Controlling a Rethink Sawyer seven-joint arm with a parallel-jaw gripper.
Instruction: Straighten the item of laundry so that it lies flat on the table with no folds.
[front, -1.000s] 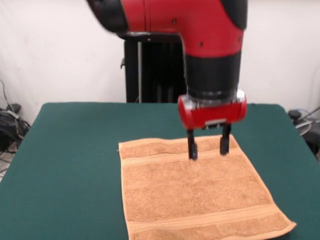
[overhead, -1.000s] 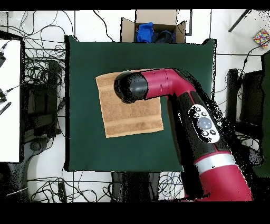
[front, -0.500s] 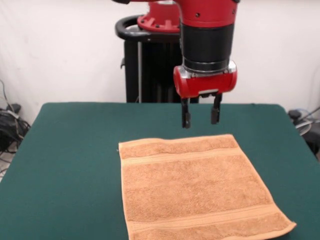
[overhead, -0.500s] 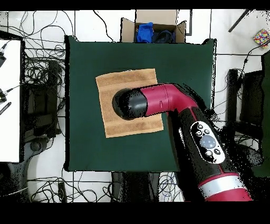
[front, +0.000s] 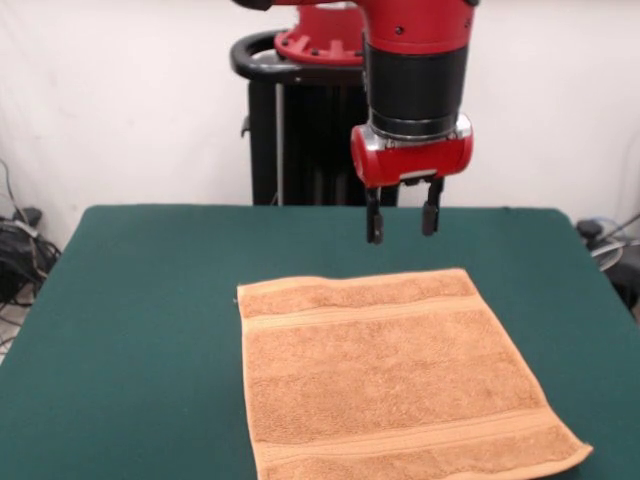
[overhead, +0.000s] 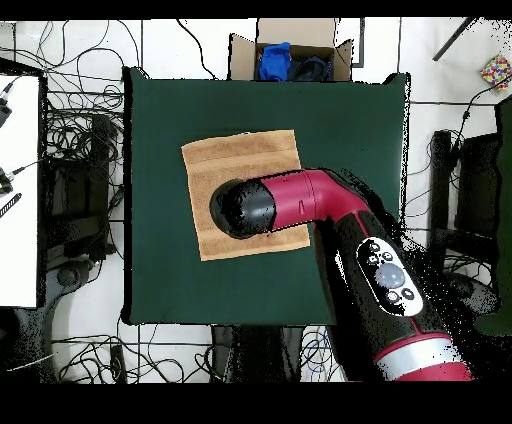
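Towel (front: 390, 375) flat on table (front: 140, 320) | hand (front: 402, 222) open, empty, above

The gripper (front: 403, 219) has lifted clear of the towel (front: 390, 375), jaws apart and empty.

The orange-tan towel (front: 390, 375) lies spread flat on the green table (front: 140, 330), 2 woven bands showing.

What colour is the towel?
Orange-tan towel with woven bands near two edges; clearest in the front view.
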